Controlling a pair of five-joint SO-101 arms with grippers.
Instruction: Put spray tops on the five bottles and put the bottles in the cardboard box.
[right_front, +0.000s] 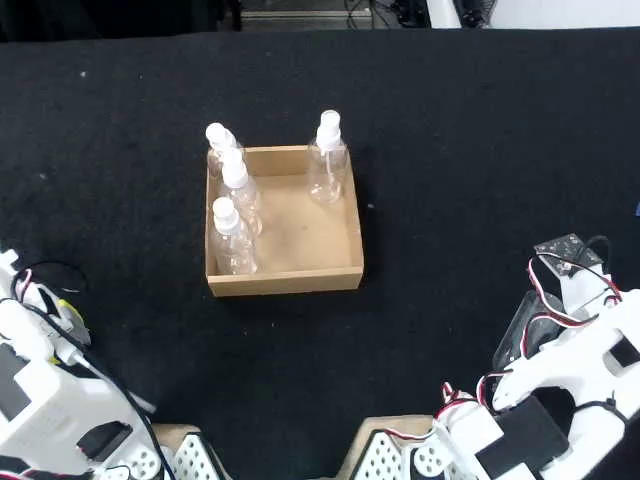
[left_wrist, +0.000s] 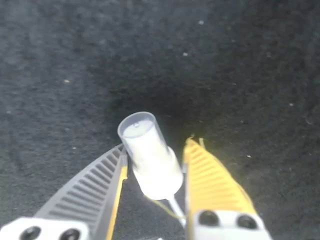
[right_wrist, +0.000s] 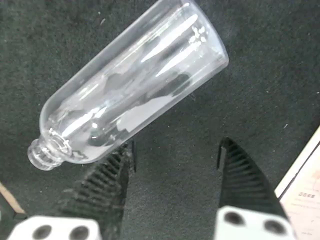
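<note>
- Bottle (right_wrist: 130, 85), one, uncapped: lying lower right in high view, long axis crosswise before part-open right gripper (right_wrist: 176, 145).
- Left gripper (left_wrist: 157, 145) clamps one spray top (left_wrist: 150, 160).
- Four capped bottles (right_front: 232, 235) upright in cardboard box (right_front: 285, 282), upper centre.

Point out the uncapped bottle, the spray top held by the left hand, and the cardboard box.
uncapped bottle (right_wrist: 135, 80): right wrist view, middle of its clear body.
spray top (left_wrist: 150, 156): left wrist view, its white body.
cardboard box (right_front: 285, 282): high view, its near wall.

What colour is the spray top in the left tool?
The spray top is white, clearest in the left wrist view.
</note>
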